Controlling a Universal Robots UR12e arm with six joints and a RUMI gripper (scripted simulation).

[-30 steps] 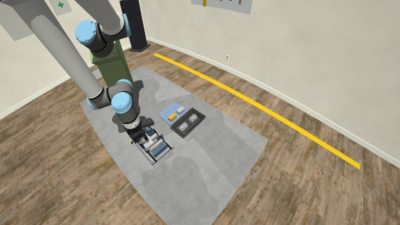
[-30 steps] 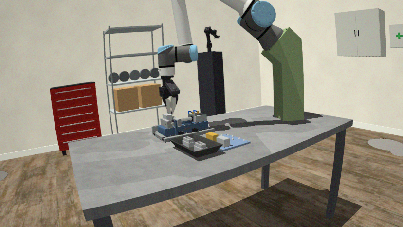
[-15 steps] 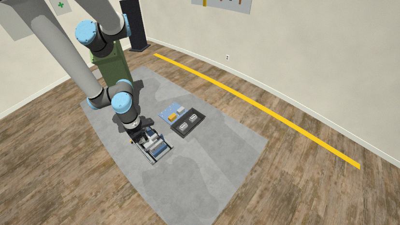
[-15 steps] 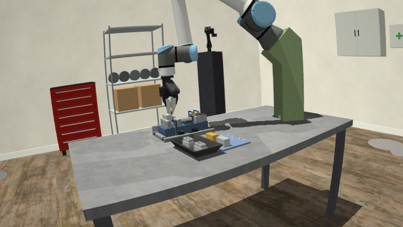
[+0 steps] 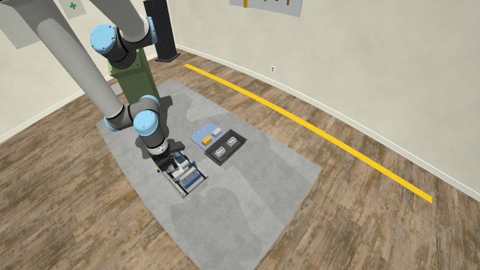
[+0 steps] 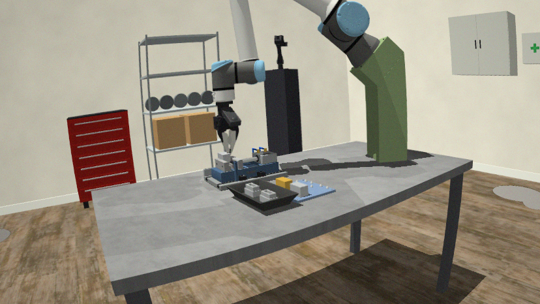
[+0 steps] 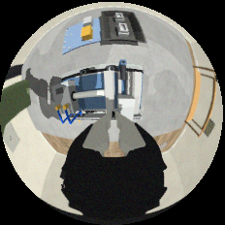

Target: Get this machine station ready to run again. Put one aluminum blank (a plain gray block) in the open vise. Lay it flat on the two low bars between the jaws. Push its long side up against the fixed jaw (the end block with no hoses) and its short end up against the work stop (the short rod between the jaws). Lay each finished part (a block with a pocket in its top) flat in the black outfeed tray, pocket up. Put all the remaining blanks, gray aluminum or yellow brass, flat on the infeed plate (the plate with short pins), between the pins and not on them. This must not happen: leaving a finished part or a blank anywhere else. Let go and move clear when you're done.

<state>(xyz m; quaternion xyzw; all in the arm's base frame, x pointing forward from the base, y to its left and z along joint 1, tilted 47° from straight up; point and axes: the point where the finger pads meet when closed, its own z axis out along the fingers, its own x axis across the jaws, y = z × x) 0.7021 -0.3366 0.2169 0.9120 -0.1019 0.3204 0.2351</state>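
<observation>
The claw (image 5: pixel 174 165) (image 6: pixel 229 151) (image 7: pixel 112 112) points down over the vise (image 5: pixel 192 181) (image 6: pixel 264 166) (image 7: pixel 89 101), its two fingers pressed together at the tips with nothing pinched between them. The tips are close to a pale gray block (image 6: pixel 224 154) (image 7: pixel 127 105) at the vise's hoseless end; whether they touch it, I cannot tell. The exterior view shows this block rising above the fixed jaw (image 6: pixel 222 164), but how it sits on the bars is hidden. The wrist view looks past the fingers and shows the blue hoses (image 6: pixel 260 149) (image 7: pixel 66 115) at the opposite end; the top view has the arm covering much of that area.

Just beside the vise is the black outfeed tray (image 5: pixel 225 146) (image 6: pixel 260 206) (image 7: pixel 139 34). Inside, apart, lie two finished parts, one nearer the vise (image 5: pixel 220 152) (image 6: pixel 252 190) (image 7: pixel 122 29), one farther (image 5: pixel 231 141) (image 6: pixel 268 195) (image 7: pixel 119 16). The top view shows their pockets facing up.

Next to the tray, the blue infeed plate (image 5: pixel 201 132) (image 6: pixel 317 188) (image 7: pixel 73 41) bears a brass blank (image 5: pixel 206 141) (image 6: pixel 283 182) (image 7: pixel 86 32) and an aluminum blank (image 5: pixel 217 132) (image 6: pixel 299 189) (image 7: pixel 87 20).
</observation>
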